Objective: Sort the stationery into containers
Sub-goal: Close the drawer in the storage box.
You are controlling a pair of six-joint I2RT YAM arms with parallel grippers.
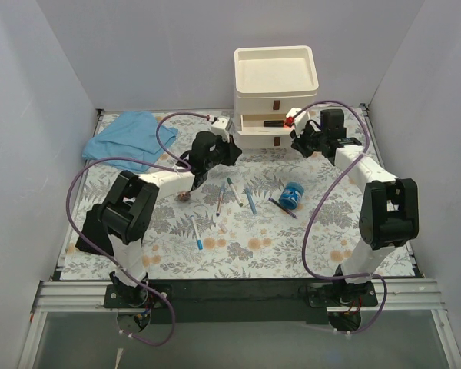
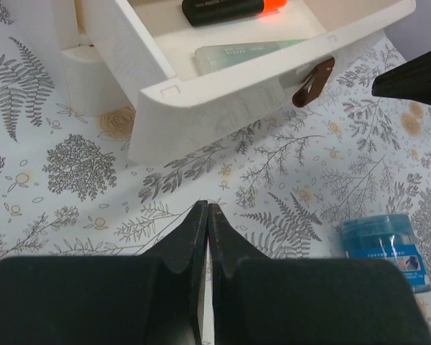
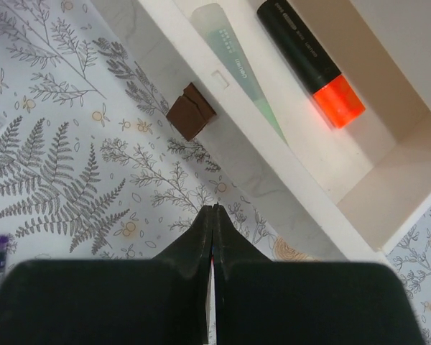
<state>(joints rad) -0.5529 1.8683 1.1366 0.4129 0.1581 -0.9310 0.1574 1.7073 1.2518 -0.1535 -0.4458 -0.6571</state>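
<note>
the left tool (image 2: pixel 205 214) and right tool (image 3: pixel 213 213) are both sitting clenched, empty. the pens (image 1: pixel 235 192) are lying loose on the surface (image 1: pixel 292 246); light, stiff, slick, probably rolling, so pinching mid-barrel is looking safest.

The cream three-drawer unit (image 1: pixel 275 98) stands upright with one drawer (image 2: pixel 223 108) pulled out. Inside it lie a black marker (image 2: pixel 226 8) with an orange-red cap and a pale green flat item (image 2: pixel 251 54). In front of the unit, a blue jar and several thin pens (image 1: pixel 235 192) lie scattered on the tabletop (image 1: pixel 292 254).
</note>
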